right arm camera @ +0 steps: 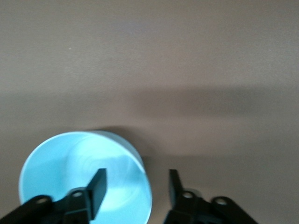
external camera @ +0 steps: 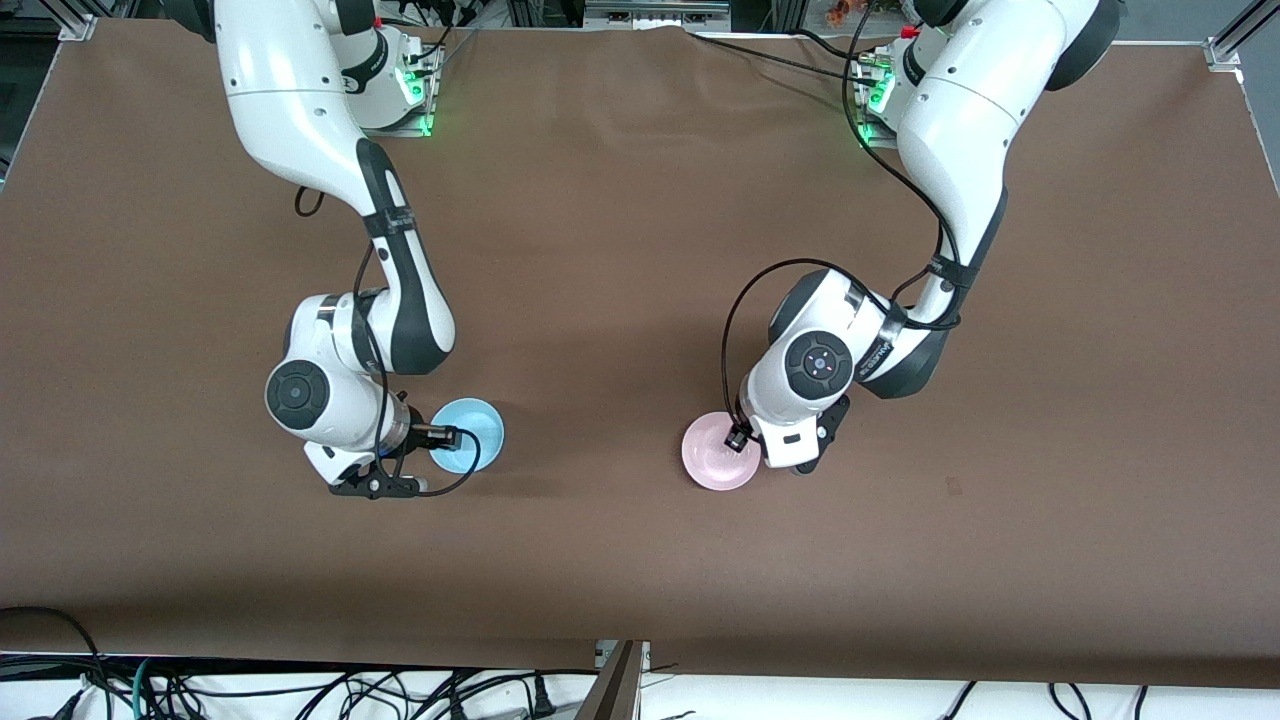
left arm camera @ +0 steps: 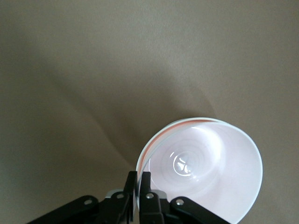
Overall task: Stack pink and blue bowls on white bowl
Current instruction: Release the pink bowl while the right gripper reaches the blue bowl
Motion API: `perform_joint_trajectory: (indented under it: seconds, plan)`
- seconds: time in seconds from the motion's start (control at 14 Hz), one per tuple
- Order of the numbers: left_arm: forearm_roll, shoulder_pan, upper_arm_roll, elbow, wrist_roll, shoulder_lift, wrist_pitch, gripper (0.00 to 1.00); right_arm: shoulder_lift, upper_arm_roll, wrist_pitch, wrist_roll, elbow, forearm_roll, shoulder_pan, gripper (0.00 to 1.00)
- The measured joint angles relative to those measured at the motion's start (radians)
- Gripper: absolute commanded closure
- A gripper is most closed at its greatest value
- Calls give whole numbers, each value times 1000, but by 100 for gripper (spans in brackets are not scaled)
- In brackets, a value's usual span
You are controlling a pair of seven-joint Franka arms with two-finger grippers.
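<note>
The left gripper (left arm camera: 139, 184) stands closed on the rim of the pink bowl (external camera: 718, 452), one finger inside and one outside, a hold suited to lifting. The right gripper (right arm camera: 135, 186) stands wide open astride the rim of the blue bowl (external camera: 470, 432), not yet pinching. The blue bowl appears to rest on the bench (external camera: 620, 300); the pink bowl sits in the white bowl, whose rim is visible.

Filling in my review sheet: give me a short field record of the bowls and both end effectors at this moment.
pink bowl: toward the left arm's end of the table
blue bowl: toward the right arm's end, apart from the pink bowl
white bowl: not seen on its own in any view
left end effector: shut on the pink bowl's rim
right end effector: open, straddling the blue bowl's rim
stacking: not yet complete
</note>
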Motion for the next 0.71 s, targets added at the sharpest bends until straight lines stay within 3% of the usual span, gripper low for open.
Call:
perform_joint_trajectory:
  seconds: [0.07,0.14,0.29,0.71]
  plan:
    - [0,5,1,5,0,3,0,35,6,0,5,0,0,0,0,86]
    - [0,10,1,9,0,4,0,21,8,0,6,0,1,0,0,97]
    - [0,19,2,15,3,4,0,16,8,-1,-13,0,11,1,-1,100]
    - [3,31,13,17,84,13,-2,16,-11,-8,-148,0,76,35,-8,100]
